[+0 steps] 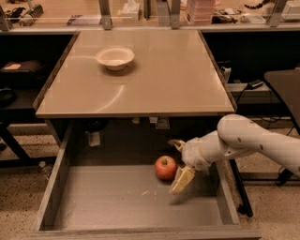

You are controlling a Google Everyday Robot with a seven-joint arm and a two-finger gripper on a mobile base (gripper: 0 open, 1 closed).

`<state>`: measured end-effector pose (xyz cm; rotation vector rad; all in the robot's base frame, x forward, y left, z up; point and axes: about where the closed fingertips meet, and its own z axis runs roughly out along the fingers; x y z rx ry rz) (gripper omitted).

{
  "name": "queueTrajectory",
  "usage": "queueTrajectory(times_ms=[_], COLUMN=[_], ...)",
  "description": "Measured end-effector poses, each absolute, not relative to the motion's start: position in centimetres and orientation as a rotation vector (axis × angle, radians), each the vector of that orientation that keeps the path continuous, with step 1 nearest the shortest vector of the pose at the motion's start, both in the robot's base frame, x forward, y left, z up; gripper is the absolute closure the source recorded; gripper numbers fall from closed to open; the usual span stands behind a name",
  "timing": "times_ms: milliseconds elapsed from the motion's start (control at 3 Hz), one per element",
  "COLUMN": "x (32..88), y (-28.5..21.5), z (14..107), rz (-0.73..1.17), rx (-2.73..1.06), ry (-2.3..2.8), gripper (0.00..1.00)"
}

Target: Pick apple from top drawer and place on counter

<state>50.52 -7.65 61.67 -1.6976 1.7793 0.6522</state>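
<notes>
Apple (166,167), round glossy red, on flat grey top drawer (117,199), tool (180,161) just beside it, spread wide, holding nothing

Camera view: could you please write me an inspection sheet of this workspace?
Surface: counter, glossy beige, flat.
Job's things: apple on the floor of the open top drawer, toward its far side; not yet lifted.
Clutter: white bowl on the counter, far left in the picture.
Grippers: hand inside the drawer, fingers open, close beside the apple.
Cables: dark cables beside the counter's edge.
Surroundings: cluttered bench behind the counter; speckled floor.
</notes>
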Motion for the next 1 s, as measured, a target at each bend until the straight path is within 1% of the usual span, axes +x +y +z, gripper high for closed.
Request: queueTrajectory(times_ms=[333, 667, 1000], x=[50.86, 50.87, 50.87], y=[-7.04, -7.01, -7.0], z=[60.99, 60.95, 60.95], rz=[0.687, 0.689, 0.689], rx=[-1.68, -1.679, -1.679], ry=[1.787, 1.788, 1.787], gripper=[0.0, 0.18, 0.42])
